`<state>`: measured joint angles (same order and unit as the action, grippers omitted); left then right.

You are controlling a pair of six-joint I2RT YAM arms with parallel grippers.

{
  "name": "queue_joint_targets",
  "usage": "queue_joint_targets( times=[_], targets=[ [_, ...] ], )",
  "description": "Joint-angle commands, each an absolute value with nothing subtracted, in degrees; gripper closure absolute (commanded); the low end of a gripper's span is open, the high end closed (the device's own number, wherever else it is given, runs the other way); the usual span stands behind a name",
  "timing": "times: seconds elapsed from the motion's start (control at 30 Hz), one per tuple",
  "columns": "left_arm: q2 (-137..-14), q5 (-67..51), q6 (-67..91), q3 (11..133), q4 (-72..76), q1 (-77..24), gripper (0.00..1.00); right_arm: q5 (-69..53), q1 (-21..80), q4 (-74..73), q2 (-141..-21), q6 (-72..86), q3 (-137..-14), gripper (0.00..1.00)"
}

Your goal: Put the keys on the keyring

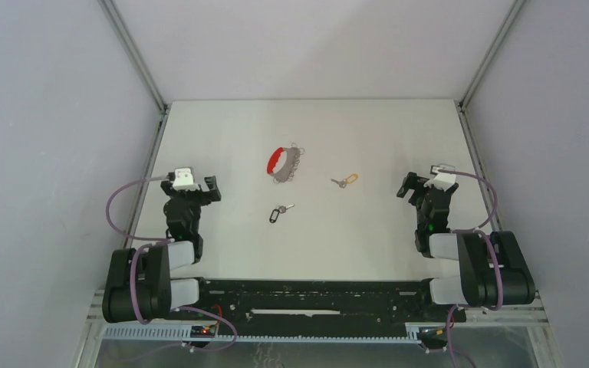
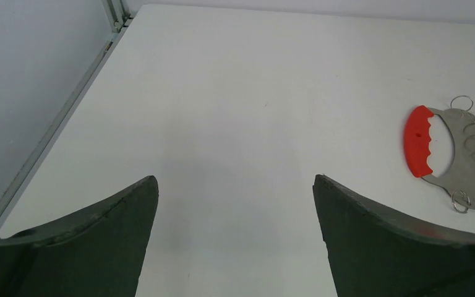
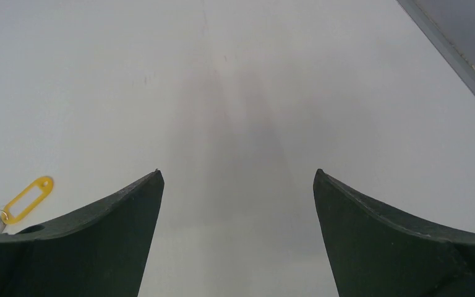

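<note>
The keyring [image 1: 284, 162], a red curved band with a bunch of silver wire rings, lies mid-table; the left wrist view shows the keyring [image 2: 451, 154] at its right edge. A key with a yellow tag [image 1: 346, 181] lies to its right, and its yellow tag [image 3: 28, 199] shows low on the left of the right wrist view. A key with a black tag [image 1: 278, 213] lies nearer the arms. My left gripper [image 1: 209, 189] hovers open at the table's left, my right gripper [image 1: 409, 186] open at the right. Both hold nothing.
The white table [image 1: 314, 245] is boxed in by pale walls with metal corner posts [image 1: 134, 54]. A metal rail [image 2: 49, 130] runs along the table's left edge and another [image 3: 454, 59] along the right. The black base bar [image 1: 314, 295] spans the near edge.
</note>
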<state>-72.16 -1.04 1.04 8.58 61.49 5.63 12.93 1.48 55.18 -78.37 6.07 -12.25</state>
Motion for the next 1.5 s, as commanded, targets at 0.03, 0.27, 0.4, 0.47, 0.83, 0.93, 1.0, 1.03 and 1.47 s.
queue_joint_targets(
  times=[0.03,0.27,0.4,0.47,0.83,0.93,1.0,1.03,1.47],
  targets=[
    [-71.83,-0.32,0.09,9.66,62.93,5.46,0.0,13.18,1.32,58.08,-77.85,5.2,-13.16,0.0],
    [-71.21,-0.12,0.09,9.91,62.8,5.55,0.0,12.5,1.02,57.67,-77.87,5.38,-13.47,0.0],
    [-63.81,-1.78,-3.02,23.37,31.51,5.71,0.0,16.5,0.74,40.34,-70.23,7.92,-18.1,0.0],
    [-63.84,-3.81,-6.79,30.29,16.48,4.73,0.0,18.81,-0.92,22.29,-65.8,15.67,-26.0,0.0],
    [-71.0,-5.62,-9.02,55.63,-15.11,-5.96,0.0,-12.07,-1.71,13.75,-71.68,33.93,-41.48,0.0],
    [-73.37,-5.88,-8.4,58.87,-19.4,-5.94,0.0,-10.22,7.82,4.46,-81.24,28.39,-54.04,0.0],
    [-73.96,-6.02,-8.75,59.65,-21.86,-5.93,0.0,-9.34,12.42,1.55,-87.94,25.74,-61.54,0.01],
    [-74.08,-6.06,-9.3,59.79,-23.07,-5.89,0.0,-8.92,14.48,0.46,-91.42,24.64,-65.35,0.03],
    [-76.89,-9.94,-10.11,61.82,-30.76,-3.11,0.0,-6.65,26.09,-24.18,-131.87,21.21,-114.72,0.2]
  ],
)
